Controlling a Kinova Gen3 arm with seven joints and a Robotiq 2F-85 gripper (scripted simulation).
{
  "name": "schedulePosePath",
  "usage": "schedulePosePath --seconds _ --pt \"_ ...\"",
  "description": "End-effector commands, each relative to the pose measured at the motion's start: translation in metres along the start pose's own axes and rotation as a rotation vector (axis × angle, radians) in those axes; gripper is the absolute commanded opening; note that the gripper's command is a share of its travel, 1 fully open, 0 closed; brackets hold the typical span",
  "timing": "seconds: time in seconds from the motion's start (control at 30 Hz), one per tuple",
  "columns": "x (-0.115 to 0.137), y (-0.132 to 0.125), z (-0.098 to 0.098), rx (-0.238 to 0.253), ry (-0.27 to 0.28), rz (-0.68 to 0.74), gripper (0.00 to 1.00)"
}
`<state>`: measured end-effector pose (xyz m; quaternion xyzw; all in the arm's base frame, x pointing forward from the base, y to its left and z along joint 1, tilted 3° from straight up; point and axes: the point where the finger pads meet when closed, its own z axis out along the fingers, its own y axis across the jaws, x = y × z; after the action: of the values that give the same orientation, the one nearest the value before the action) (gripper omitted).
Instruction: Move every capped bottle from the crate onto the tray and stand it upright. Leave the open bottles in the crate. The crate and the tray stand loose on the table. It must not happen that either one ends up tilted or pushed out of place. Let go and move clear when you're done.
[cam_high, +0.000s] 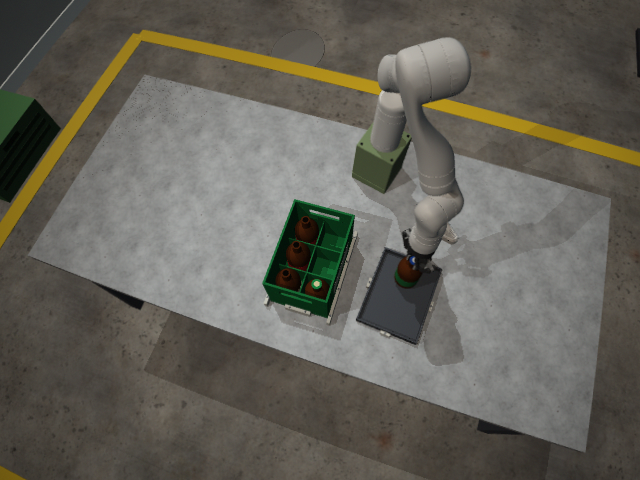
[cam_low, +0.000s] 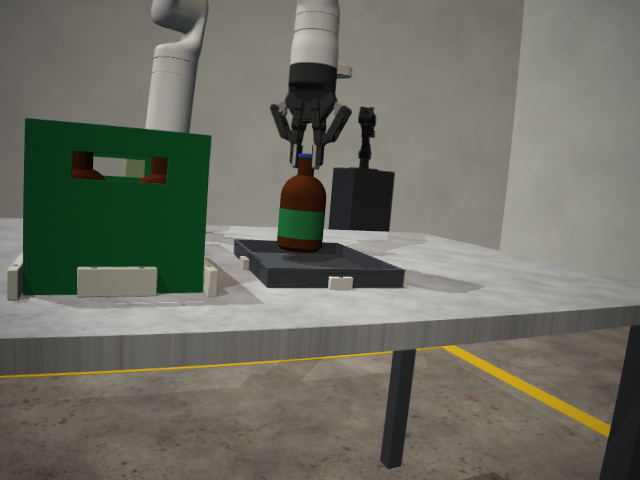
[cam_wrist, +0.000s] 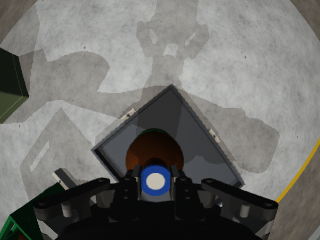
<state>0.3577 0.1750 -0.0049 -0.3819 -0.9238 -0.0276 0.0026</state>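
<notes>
crate (cam_high: 279, 241) (cam_low: 116, 227) (cam_wrist: 32, 209) cut off, wrist view

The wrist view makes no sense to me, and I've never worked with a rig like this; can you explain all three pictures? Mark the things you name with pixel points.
The machine is one jointed arm ending in a two-finger gripper (cam_high: 421, 262) (cam_low: 306, 157) (cam_wrist: 155, 174). The top picture looks down on the table, the exterior one looks across it from the side, and the wrist one looks past the fingers from the arm's end.

A green crate (cam_high: 295, 299) (cam_low: 116, 227) holds three open bottles and one capped bottle (cam_high: 316, 289). Beside it lies a dark tray (cam_high: 395, 310) (cam_low: 336, 273) (cam_wrist: 200, 155).

The gripper is shut on the neck of a blue-capped bottle (cam_high: 408, 271) (cam_low: 302, 198) (cam_wrist: 154, 147), upright over the tray.
</notes>
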Motion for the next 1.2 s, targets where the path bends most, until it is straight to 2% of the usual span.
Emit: schedulePosePath --seconds 0.0,1.17 --pt "0.000 0.000 0.001 0.000 0.000 0.000 0.00" --pt "0.000 0.000 0.012 0.000 0.000 0.000 0.00"
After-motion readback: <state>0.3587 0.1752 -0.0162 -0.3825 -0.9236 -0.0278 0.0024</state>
